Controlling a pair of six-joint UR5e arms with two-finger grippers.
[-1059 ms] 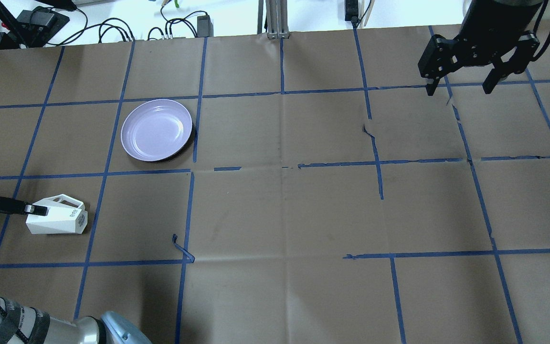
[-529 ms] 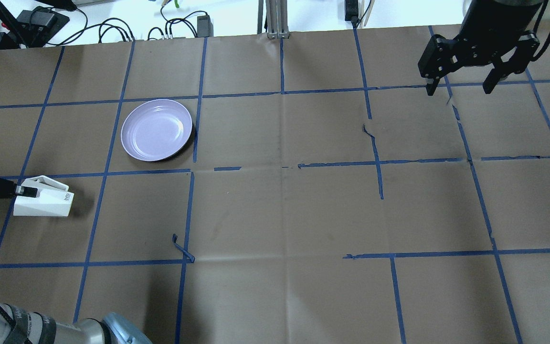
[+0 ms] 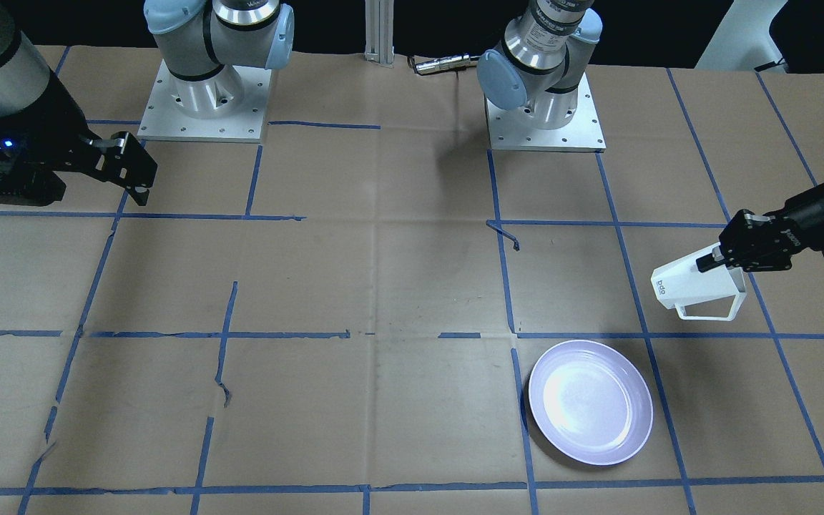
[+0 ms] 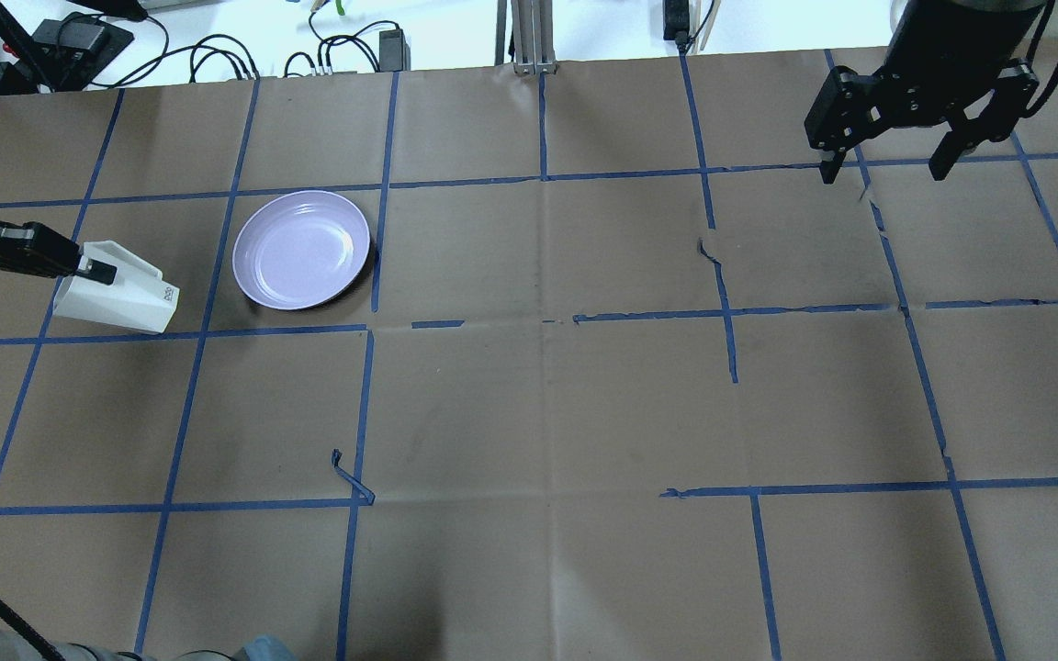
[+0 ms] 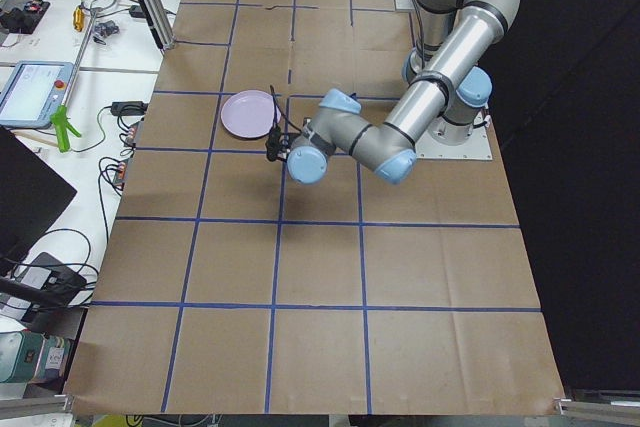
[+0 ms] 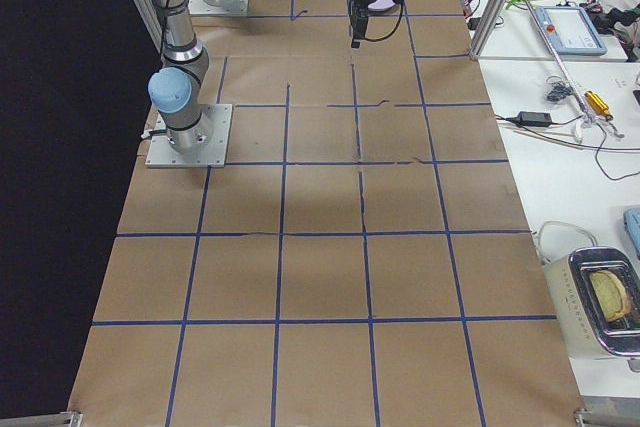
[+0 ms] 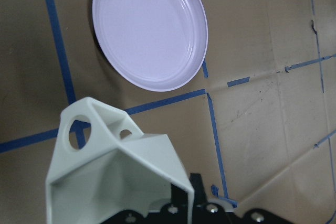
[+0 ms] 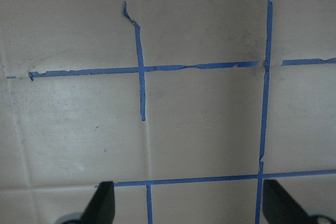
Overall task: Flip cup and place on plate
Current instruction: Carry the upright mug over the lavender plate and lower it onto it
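The white faceted cup [image 4: 120, 298] hangs on its side above the table, to the left of the lavender plate [image 4: 301, 249]. Its lettered base points toward the plate and its handle faces away from the robot. My left gripper [image 4: 93, 269] is shut on the cup's rim wall. In the front-facing view the cup [image 3: 698, 290] is held by the left gripper [image 3: 714, 261] above and to the right of the plate [image 3: 589, 400]. The left wrist view shows the cup [image 7: 115, 177] up close and the plate [image 7: 149, 27] beyond it. My right gripper [image 4: 883, 173] is open and empty at the far right.
The table is covered in brown paper [image 4: 547, 413] with a blue tape grid. Cables and power bricks [image 4: 217, 55] lie beyond the far edge. A metal post [image 4: 529, 37] stands at the far middle edge.
My left gripper has lifted the cup and carried it away from the robot, from the square nearer the robot to beside the plate. The right arm has not moved.
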